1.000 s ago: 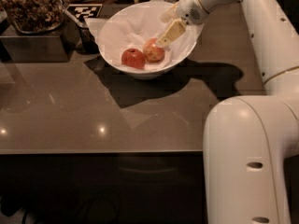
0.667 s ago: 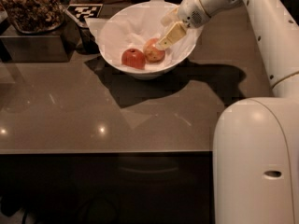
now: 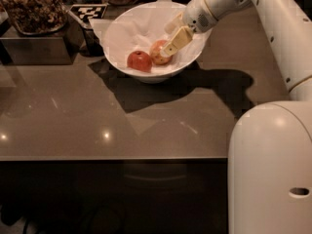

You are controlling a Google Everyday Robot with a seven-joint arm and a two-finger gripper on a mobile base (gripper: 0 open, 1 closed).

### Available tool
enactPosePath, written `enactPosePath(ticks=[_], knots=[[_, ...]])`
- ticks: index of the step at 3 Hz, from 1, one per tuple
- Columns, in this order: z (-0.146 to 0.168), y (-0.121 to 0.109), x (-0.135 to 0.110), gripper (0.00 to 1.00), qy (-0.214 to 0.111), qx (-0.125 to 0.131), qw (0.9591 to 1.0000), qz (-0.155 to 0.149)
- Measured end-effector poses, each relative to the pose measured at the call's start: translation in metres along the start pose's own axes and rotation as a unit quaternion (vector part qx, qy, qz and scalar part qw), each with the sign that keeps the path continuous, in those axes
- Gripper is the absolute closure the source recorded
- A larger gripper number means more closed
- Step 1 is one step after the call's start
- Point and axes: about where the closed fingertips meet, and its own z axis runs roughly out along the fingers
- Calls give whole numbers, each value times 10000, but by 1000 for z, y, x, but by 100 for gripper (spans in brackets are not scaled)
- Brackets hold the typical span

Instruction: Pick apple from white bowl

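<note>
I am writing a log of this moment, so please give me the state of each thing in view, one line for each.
Gripper: inside the white bowl, at the paler apple.
Paler apple: lying in the bowl, not lifted.
Red apple: lying in the bowl beside the paler apple.
White bowl: upright on the table, lined with white paper.

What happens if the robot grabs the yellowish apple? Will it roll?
It may roll: the apple is round, lying loose on paper in the white bowl beside the red apple. Its skin looks smooth, so it might slip from the hand, which is down at it inside the bowl.
</note>
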Motion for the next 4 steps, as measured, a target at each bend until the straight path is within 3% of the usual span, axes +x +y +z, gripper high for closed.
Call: enactPosePath(ticks=[1,2,3,4], knots=[[4,-4,-1,28,641,99,9979,-83],[7,-19,-1,29,1277,293,9910,-271],[16,-31,0,29,1566,325,9861,-460],[25,-40,1,30,1497,349,9869,-497]])
